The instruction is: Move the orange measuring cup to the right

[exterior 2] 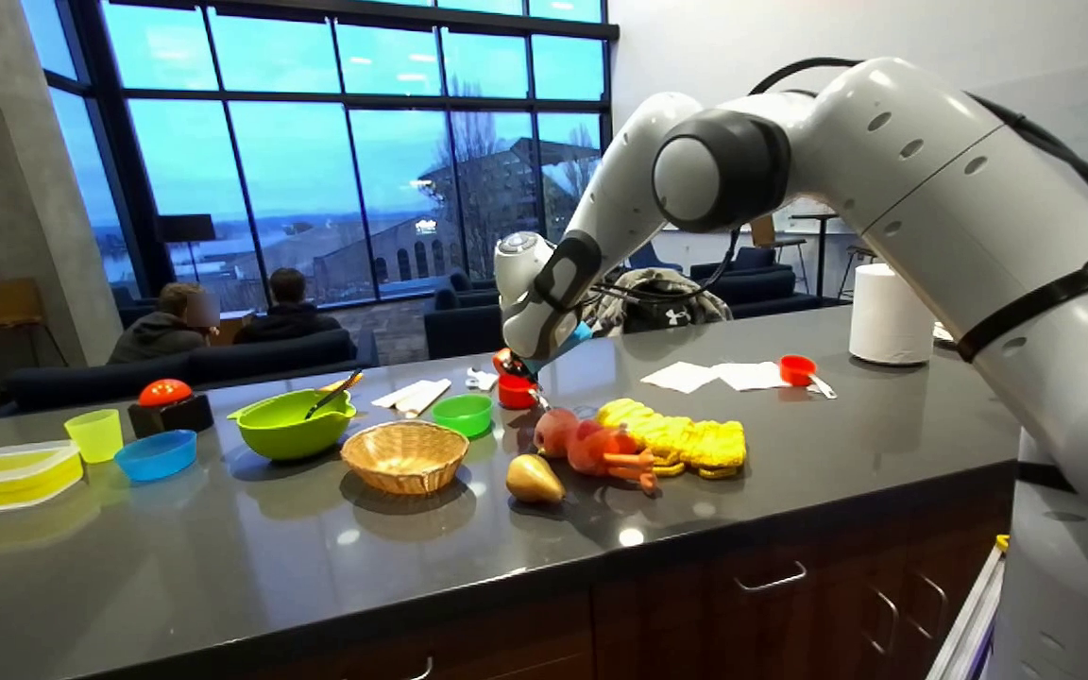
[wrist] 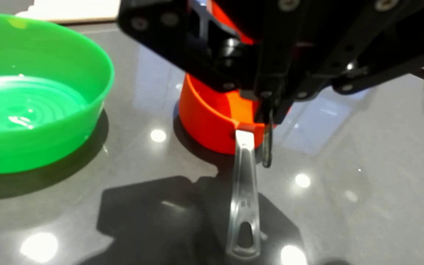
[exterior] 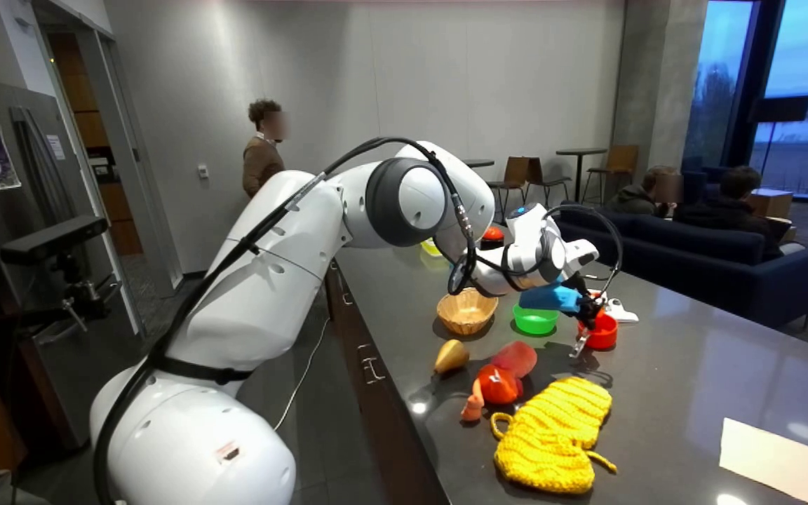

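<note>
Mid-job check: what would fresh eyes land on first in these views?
Probably the white robot arm reaching across both exterior views. Then the yellow knitted piece, low in an exterior view on the dark counter. In the wrist view, the red measuring cup stands out, pincer above its rim.

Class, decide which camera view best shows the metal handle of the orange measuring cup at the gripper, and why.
The wrist view: there the thin end of the metal handle appears close up, at the fingertips. In both exterior views it is hard to make out.
</note>
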`<state>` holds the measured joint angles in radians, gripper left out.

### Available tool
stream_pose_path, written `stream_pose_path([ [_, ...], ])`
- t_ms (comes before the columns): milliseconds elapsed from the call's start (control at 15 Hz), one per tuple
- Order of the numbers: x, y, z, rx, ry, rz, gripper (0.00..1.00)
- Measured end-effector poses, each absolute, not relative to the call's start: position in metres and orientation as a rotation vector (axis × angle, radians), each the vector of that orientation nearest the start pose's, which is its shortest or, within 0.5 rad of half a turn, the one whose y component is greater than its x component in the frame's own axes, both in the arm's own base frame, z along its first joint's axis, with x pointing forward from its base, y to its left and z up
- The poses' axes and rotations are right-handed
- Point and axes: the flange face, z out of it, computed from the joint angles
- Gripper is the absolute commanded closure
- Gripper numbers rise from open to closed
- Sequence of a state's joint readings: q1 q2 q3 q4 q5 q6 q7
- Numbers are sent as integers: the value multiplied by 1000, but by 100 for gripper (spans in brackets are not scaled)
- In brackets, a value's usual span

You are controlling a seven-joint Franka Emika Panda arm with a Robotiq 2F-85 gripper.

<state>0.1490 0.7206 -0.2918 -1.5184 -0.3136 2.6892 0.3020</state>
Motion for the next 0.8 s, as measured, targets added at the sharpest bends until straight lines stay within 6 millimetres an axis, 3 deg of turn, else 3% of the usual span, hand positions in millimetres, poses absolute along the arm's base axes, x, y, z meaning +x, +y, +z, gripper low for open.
stream_pose_path([
  [200,747,-40,329,-3350,120,-882,99],
  [400,745,-47,355,-3369,165,-878,99],
  [800,733,-118,368,-3501,478,-767,99],
])
